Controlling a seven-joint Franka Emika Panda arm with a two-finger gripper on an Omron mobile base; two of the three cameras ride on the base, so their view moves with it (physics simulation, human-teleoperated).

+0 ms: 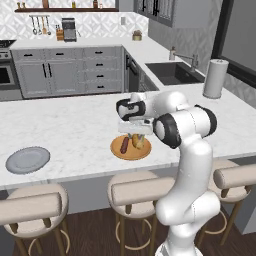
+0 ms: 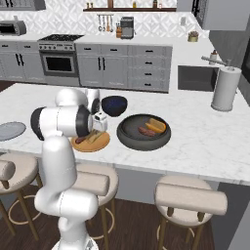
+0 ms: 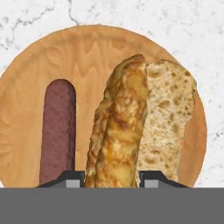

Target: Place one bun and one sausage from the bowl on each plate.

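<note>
My gripper [image 3: 111, 179] is shut on a golden-tan bun [image 3: 131, 127], which sits between the two fingertips [image 3: 72, 179] directly over the orange wooden plate [image 3: 87, 52]. Beside the bun, a reddish-brown sausage [image 3: 58, 131] lies flat on that plate. In the left base view the gripper [image 1: 135, 135] hangs just above the orange plate [image 1: 131, 152] with the bun [image 1: 138, 141] and sausage [image 1: 124, 144] under it. To the plate's right, the dark bowl [image 2: 128, 139] holds another sausage [image 2: 145, 131] and bun [image 2: 156, 126]. The light grey plate [image 1: 27, 160] lies far left, bare.
A navy-blue bowl [image 2: 114, 105] stands just behind the orange plate. A paper towel roll [image 2: 226, 89] stands at the counter's right end beside the sink [image 1: 172, 72]. Bar stools [image 1: 137, 187] line the counter's near edge.
</note>
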